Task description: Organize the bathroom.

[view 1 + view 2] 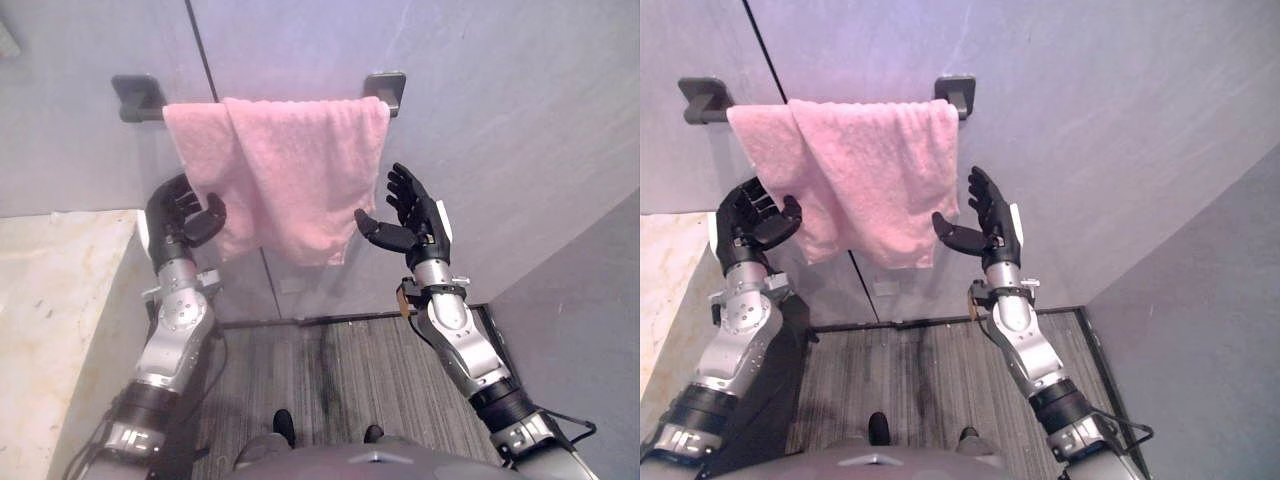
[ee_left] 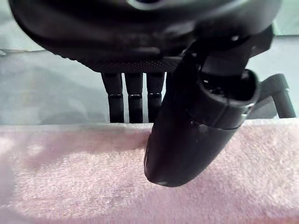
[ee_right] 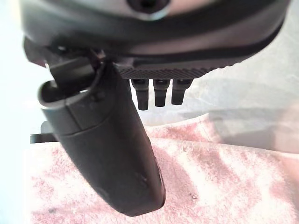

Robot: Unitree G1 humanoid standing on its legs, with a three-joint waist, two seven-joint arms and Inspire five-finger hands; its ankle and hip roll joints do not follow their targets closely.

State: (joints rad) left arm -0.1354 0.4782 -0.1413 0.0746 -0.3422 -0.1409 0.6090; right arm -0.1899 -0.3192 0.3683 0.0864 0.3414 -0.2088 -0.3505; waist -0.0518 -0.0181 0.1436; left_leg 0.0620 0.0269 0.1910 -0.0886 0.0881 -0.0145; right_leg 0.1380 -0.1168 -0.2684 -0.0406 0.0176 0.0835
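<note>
The pink terry towel (image 1: pixel 285 175) hangs bunched and crooked over a dark metal wall rail (image 1: pixel 140 113), its long axis running left to right along the rail, between both hands. The left hand (image 1: pixel 185 215) is at its left edge, fingers behind the cloth and thumb in front, closing to pinch it. The right hand (image 1: pixel 405 215) hovers spread just right of the lower right corner, apart from it, and looks nearer for evening that side.

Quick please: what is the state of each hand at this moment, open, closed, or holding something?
Left hand: fingers curled at the left edge of the pink towel; they are closing but do not grip it yet.
Right hand: open, holding nothing, beside the towel's right edge.
</note>
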